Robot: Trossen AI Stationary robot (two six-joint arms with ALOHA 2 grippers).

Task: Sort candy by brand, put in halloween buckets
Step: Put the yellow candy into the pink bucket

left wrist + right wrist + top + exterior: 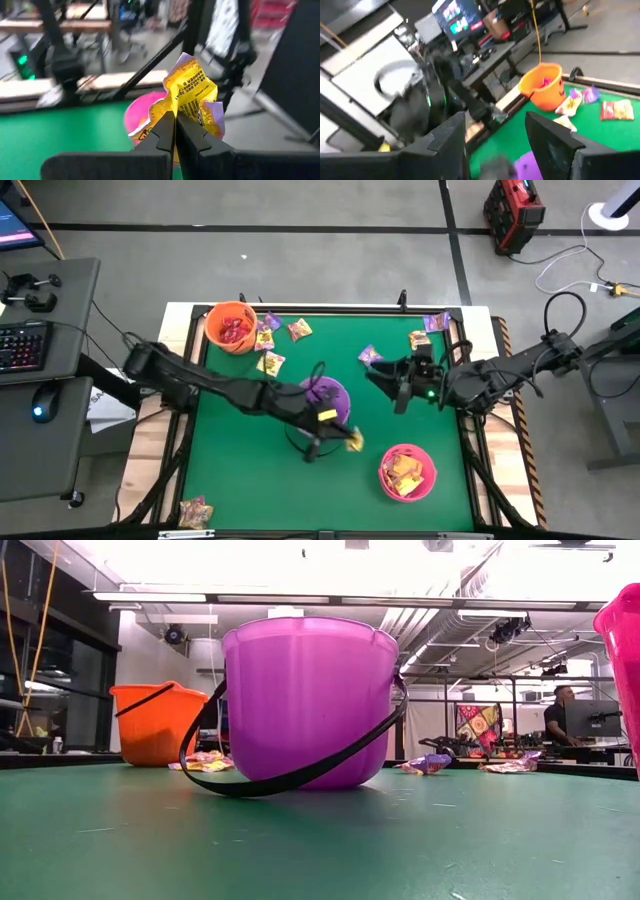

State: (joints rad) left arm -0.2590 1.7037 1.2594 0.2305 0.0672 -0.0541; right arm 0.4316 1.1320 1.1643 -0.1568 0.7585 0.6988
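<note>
Reaching across the green bench point(240, 470) in the high view, the left arm ends over the middle, just past the purple bucket point(327, 398); its left claw point(347, 442) pinches a yellow packet point(353, 442) between that bucket and the pink bucket point(406, 471) near the front right. The right claw point(392, 388) hangs over the right half, fingers parted and empty, just beside a purple packet point(370, 356). The orange bucket point(231, 327) sits at the back left corner with red packets inside; loose packets point(270, 340) lie beside it, more at the back right, and one at the front left corner.

From the low view the purple bucket point(308, 705) stands upright mid-bench, smooth translucent plastic, its black handle dropped forward onto the felt. The orange bucket point(155, 723) stands behind it, and the pink bucket's wall point(626, 660) shows at the edge. Crinkly packets point(428, 764) lie flat along the far edge.

In the left wrist view the dark fingers point(162, 131) meet tight on the yellow packet point(192, 97), which is crumpled and stands up from the tips, long axis roughly upright, over the pink bucket point(137, 112).

In the right wrist view the right fingers point(547, 137) stand apart with nothing between; the orange bucket point(545, 85) and flat packets point(617, 109) lie beyond.
</note>
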